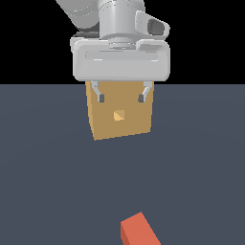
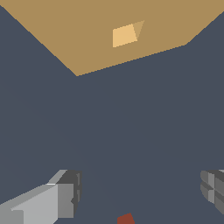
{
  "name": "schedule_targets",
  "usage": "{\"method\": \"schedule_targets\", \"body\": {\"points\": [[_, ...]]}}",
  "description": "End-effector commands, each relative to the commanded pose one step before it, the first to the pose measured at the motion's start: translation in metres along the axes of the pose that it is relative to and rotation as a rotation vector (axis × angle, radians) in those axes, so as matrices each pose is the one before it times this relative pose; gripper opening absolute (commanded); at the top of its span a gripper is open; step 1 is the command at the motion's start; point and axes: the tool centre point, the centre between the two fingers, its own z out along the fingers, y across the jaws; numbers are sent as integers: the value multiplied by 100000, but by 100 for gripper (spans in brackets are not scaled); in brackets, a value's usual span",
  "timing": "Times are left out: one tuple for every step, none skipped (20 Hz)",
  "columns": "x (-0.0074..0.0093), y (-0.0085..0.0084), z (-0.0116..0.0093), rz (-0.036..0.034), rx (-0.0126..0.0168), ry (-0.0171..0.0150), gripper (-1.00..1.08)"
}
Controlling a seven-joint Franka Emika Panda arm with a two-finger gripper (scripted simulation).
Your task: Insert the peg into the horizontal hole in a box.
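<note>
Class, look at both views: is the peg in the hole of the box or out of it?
Out. The peg lies on the floor, well apart from the box, and the hole shows nothing in it.

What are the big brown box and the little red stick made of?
It is hard to be sure, since this is a simulator's render. The box looks like matte wood or cardboard: flat tan faces, no shine. The peg looks like painted plastic or wood: even orange-red, no gloss. Its other end is out of view.
</note>
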Motion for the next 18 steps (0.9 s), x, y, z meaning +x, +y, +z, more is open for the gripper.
{"method": "schedule_targets", "body": {"points": [[-992,-46,296,-952,-5,26,100],[-475,-16,144,-539,-17,22,100],[-518,-16,158,-593,-18,24,100],[-565,-17,172,-643,-20,27,100],[-612,-18,186,-693,-21,29,100],[-655,-19,200,-749,-23,31,100],[-702,-19,215,-801,-24,34,100],[-751,-19,229,-853,-26,36,100],[-799,-19,244,-907,-27,39,100],[-843,-19,259,-960,-29,42,100],[-878,-18,269,-997,-30,45,100],[-900,-17,277,-1025,-31,47,100],[-918,-16,282,-1041,-31,49,100],[-926,-14,285,-1052,-32,50,100],[-934,-13,288,-1061,-32,51,100],[-939,-10,290,-1070,-32,53,100],[-945,-9,291,-1072,-33,54,100],[-946,-7,292,-1077,-33,55,100]]}}
